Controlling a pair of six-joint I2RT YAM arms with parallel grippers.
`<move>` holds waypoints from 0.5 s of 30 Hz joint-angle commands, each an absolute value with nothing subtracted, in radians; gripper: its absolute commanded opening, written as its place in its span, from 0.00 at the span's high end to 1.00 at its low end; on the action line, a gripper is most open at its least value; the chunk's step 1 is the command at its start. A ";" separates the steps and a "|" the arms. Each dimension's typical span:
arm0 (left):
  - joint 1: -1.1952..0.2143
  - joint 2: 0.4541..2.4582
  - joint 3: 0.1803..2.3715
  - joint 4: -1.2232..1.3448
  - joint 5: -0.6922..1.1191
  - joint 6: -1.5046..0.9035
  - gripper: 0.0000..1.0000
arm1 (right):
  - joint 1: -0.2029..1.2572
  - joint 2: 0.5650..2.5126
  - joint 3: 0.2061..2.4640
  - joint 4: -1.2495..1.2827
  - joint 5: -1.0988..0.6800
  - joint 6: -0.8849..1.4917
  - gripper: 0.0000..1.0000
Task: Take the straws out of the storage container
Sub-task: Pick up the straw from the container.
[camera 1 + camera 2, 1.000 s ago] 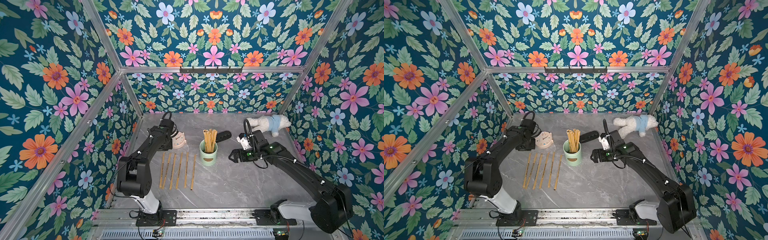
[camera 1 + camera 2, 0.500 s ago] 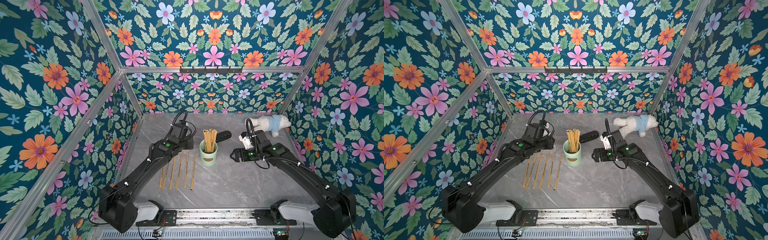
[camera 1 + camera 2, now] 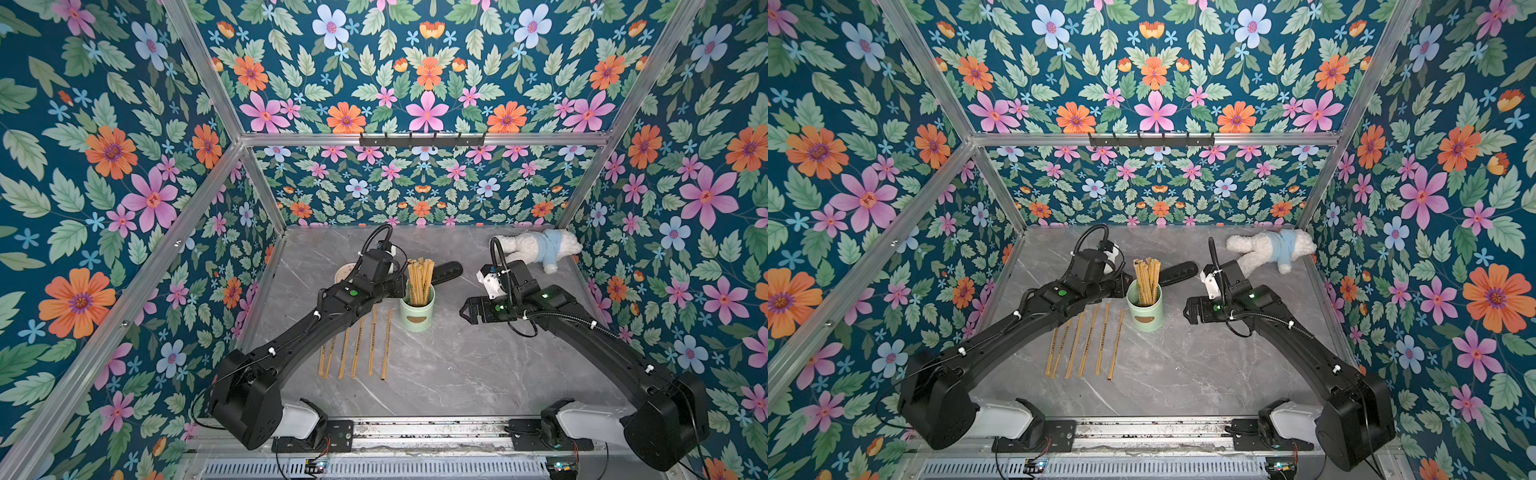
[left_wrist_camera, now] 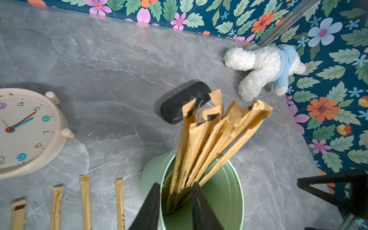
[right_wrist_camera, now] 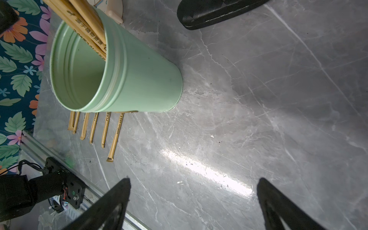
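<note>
Straws [image 4: 207, 139] stand bunched in the storage container [image 4: 223, 191], rising between the narrow jaws of your left pincer [image 4: 176, 185], placed for pinching. Whether they bite, you cannot tell. Right pincer [image 5: 193, 181] hangs wide, empty, beside it, likely to steady.

In a top view: storage container [image 3: 417, 309] upright mid-table, straws [image 3: 420, 277] bunched inside, six more lying flat in a row beside it. Left gripper [image 3: 400, 286] right at the bunch, jaws hidden. Right gripper [image 3: 464, 309] faces the container, apart from it.
</note>
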State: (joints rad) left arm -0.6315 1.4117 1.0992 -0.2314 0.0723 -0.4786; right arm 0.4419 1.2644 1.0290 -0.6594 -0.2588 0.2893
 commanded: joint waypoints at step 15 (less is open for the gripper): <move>-0.651 1.507 1.167 -0.209 0.050 -0.472 0.71 | 0.443 1.268 1.027 -0.657 -0.267 0.294 0.01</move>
State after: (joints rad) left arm -0.6498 1.5013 1.1561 -0.2142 0.0658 -0.4786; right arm 0.4419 1.2663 1.0290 -0.6598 -0.2611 0.2890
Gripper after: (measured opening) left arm 0.292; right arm 0.993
